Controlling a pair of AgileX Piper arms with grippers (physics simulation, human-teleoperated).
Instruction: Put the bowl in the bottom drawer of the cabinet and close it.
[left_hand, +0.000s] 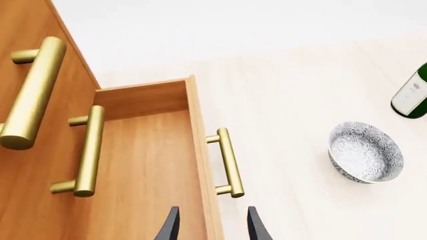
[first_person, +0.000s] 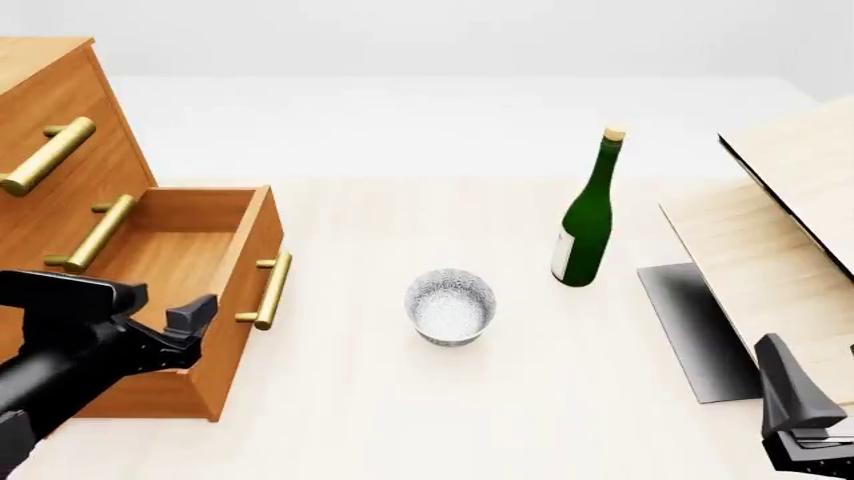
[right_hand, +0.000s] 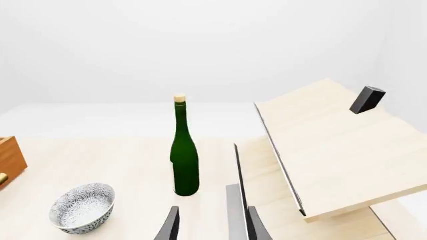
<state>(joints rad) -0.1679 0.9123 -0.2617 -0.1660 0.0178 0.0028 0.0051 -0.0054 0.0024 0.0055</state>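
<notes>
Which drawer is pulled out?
The bottom drawer of the cabinet. It sticks out open and empty, while the two drawers above it sit shut.

Even, bright, diffuse light fills all three views, and the white backdrop is nearly washed out. Shadows are faint (a soft one lies under the bowl (first_person: 451, 306)). A mild sheen marks the bottle (first_person: 586, 220) and brass handles; everything is sharp, without blur or edge distortion
</notes>
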